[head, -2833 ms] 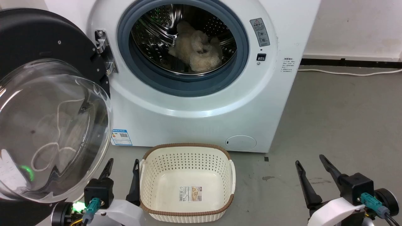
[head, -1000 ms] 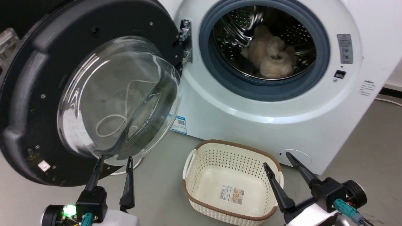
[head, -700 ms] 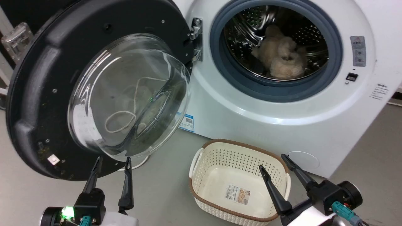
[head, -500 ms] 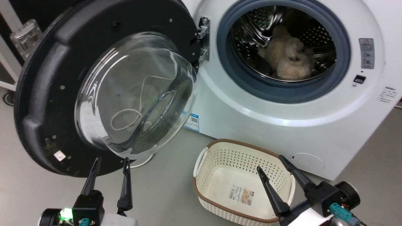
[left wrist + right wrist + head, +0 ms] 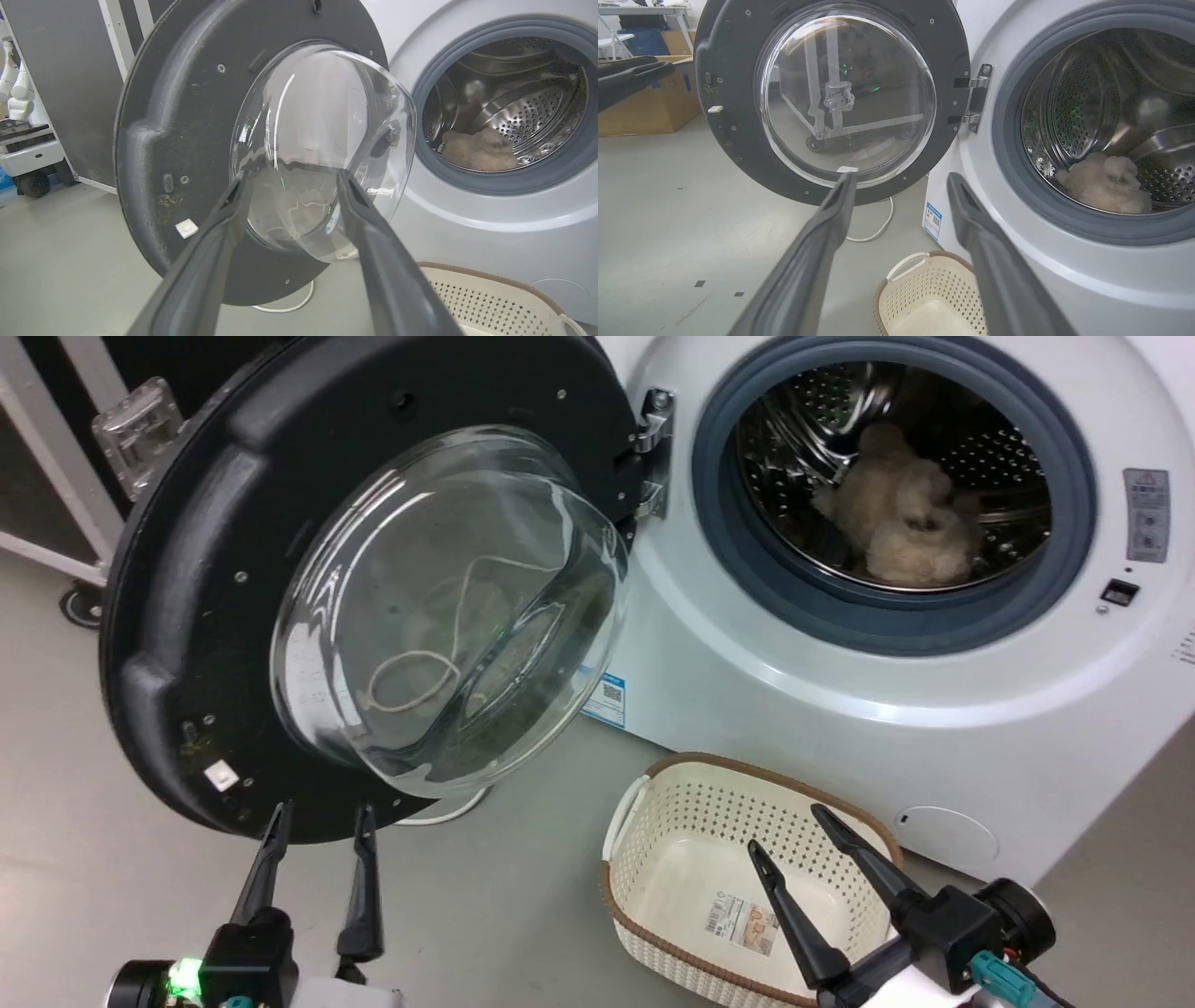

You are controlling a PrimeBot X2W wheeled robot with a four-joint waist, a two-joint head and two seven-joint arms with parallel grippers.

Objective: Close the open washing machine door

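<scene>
Black-rimmed washing machine door (image 5: 187, 569) stands swung open, left of the washing machine (image 5: 766, 709). Right wrist view adds a cardboard box (image 5: 644, 102) beyond it. Left gripper (image 5: 322, 810) and right gripper (image 5: 784, 826) jaws gape wide, empty.

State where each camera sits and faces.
Head view: on the head, looking down at the washing machine door, washing machine and basket; left pincer lower left, right pincer lower right.
Left wrist view: on that wrist, facing the door's glass bowl past its own fingers.
Right wrist view: on that wrist, facing the hinge past its own fingers.
Both wrist views share door and drum.
</scene>
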